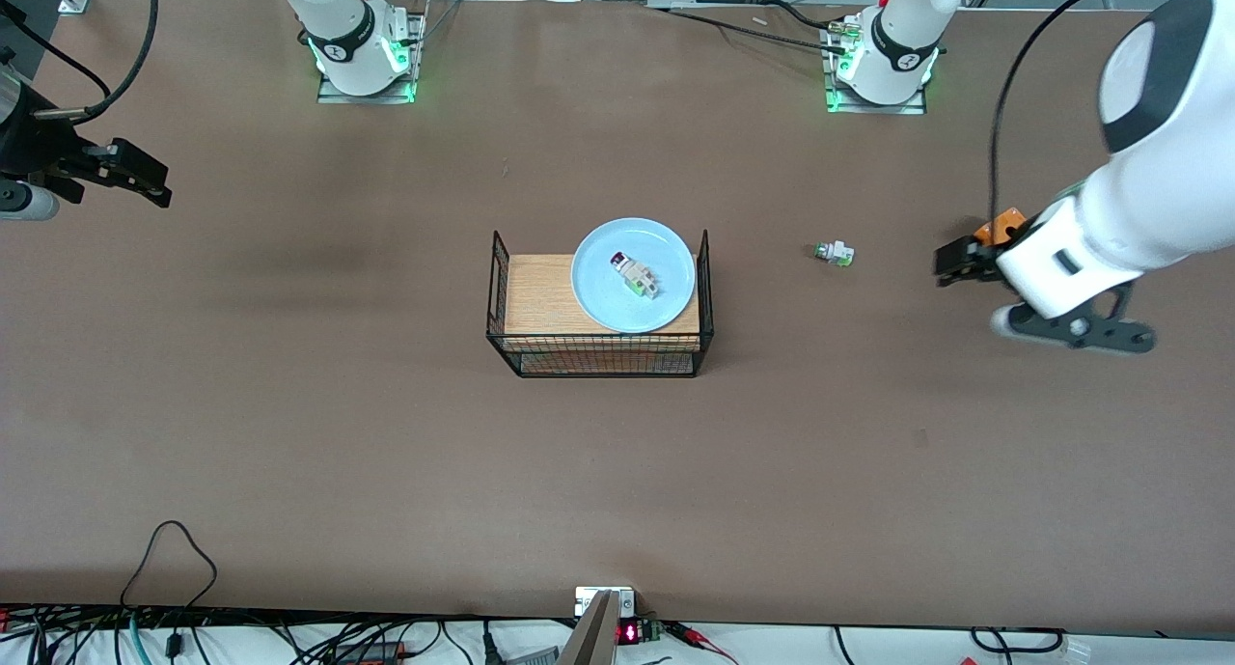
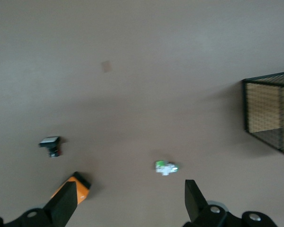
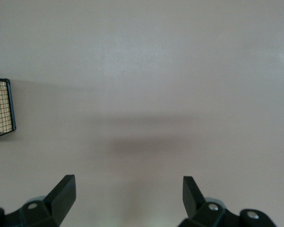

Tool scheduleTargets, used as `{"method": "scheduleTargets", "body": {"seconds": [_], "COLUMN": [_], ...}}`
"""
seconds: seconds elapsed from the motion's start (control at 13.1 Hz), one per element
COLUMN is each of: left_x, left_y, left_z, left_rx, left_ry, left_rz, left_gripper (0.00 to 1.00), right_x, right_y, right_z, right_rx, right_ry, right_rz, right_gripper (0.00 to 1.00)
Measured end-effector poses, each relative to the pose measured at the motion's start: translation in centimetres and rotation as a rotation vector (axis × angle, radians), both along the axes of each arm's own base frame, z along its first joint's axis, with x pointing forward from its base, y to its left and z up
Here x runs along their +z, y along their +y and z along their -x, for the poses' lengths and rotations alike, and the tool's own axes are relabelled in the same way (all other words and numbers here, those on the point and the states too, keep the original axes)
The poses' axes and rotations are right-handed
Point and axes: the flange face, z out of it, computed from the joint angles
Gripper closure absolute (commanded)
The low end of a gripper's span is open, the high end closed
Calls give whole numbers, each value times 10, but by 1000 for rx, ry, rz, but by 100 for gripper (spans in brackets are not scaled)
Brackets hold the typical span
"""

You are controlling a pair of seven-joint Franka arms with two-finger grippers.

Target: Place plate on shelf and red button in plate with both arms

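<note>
Brown tabletop, wire basket [image 1: 600, 356] mid-table. I see the plate [image 1: 598, 298] sitting on the basket's wooden top, toward the left arm's end, with the red button [image 1: 634, 274] lying on it near the middle. From that I'd judge both placements done; what's left is parking the arms. A green-capped white part [image 1: 835, 253] lies on the table between the basket and the left arm's end. Left gripper [image 2: 128, 201] hovers over bare table at that end, fingers spread wide, empty; an orange block [image 2: 72, 190] and a small black part [image 2: 50, 145] lie near it. Right gripper [image 3: 128, 196] hangs over the right arm's end, wide apart, empty. Next move: confirm the button is steady, then retreat without nudging the basket.
</note>
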Motion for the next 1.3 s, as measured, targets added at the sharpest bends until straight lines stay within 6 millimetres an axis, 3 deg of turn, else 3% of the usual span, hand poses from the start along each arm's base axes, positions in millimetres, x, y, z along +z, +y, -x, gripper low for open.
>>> {"method": "scheduleTargets", "body": {"seconds": [0.31, 0.54, 0.84, 1.3], "left_x": [9, 1, -5, -5], "left_y": [63, 85, 88, 88], "left_z": [47, 58, 60, 60], "left_rx": [74, 2, 21, 24], "left_ry": [-78, -95, -86, -86], "left_rz": [-24, -17, -16, -16], "left_gripper": [0, 0, 0, 0], "right_x": [0, 0, 0, -2], "right_y": [0, 3, 14, 7], "right_z": [0, 0, 0, 3], "right_rx": [0, 4, 25, 9], "right_ry": [1, 2, 2, 30], "right_rz": [0, 0, 0, 0], "right_gripper": [0, 0, 0, 0]}}
